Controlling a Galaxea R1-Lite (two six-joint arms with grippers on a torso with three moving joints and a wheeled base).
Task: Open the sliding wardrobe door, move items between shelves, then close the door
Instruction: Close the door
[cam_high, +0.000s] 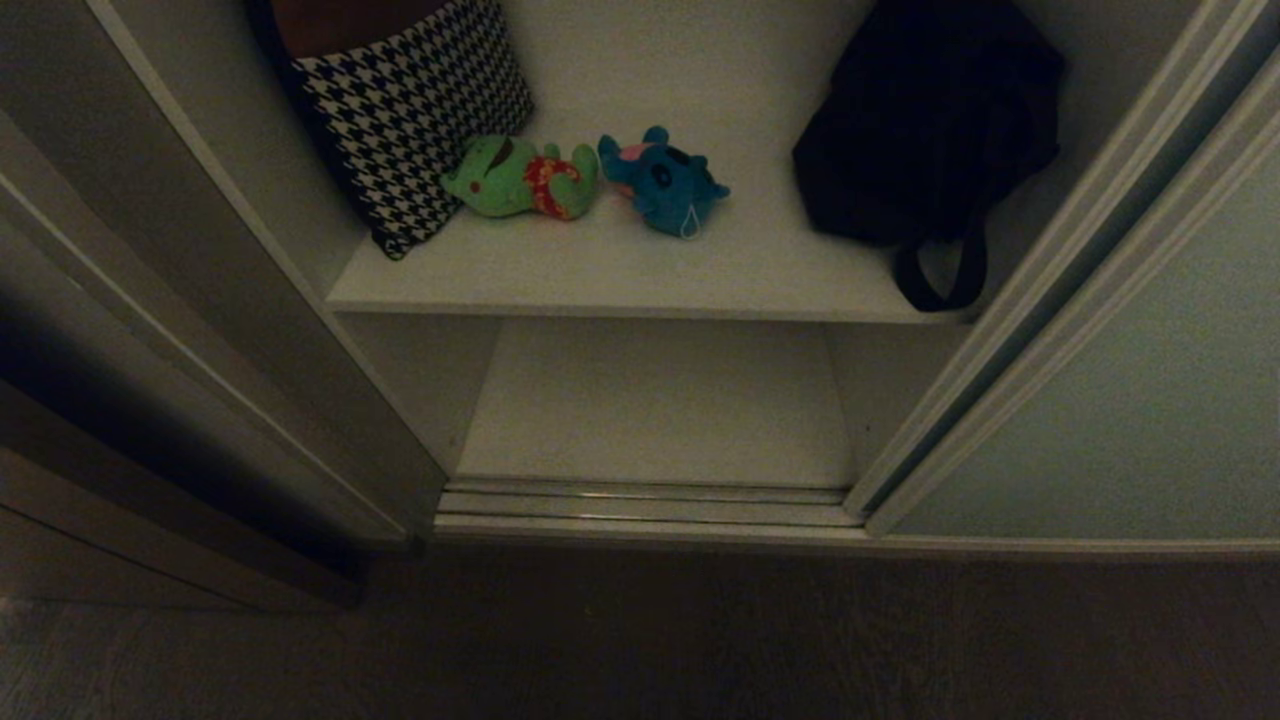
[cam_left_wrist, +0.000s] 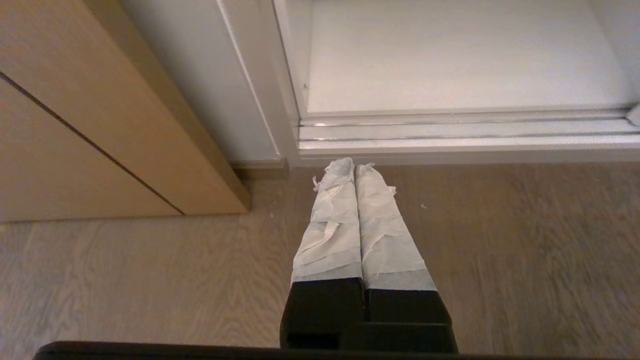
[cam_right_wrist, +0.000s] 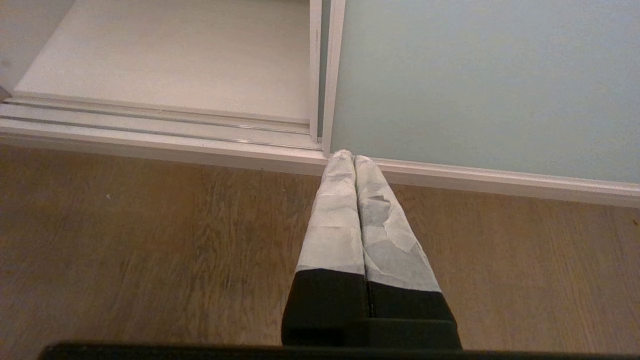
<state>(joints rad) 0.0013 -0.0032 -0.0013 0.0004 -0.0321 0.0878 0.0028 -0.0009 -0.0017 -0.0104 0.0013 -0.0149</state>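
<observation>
The pale grey-green sliding wardrobe door (cam_high: 1130, 400) stands slid to the right, leaving the wardrobe open. On the upper white shelf (cam_high: 640, 285) lie a green plush toy (cam_high: 520, 180) and a blue plush toy (cam_high: 665, 183), side by side. The lower shelf (cam_high: 655, 405) holds nothing. Neither arm shows in the head view. My left gripper (cam_left_wrist: 354, 165) hangs shut over the wood floor before the door track (cam_left_wrist: 450, 132), holding nothing. My right gripper (cam_right_wrist: 352, 157) is shut too and holds nothing, its tips near the bottom corner of the sliding door (cam_right_wrist: 475, 80).
A black-and-white houndstooth cushion (cam_high: 415, 110) leans at the upper shelf's left, and a black strapped bag (cam_high: 930, 130) sits at its right. Brown wooden panelling (cam_left_wrist: 85, 125) stands left of the wardrobe. Wood floor (cam_high: 640, 640) lies in front.
</observation>
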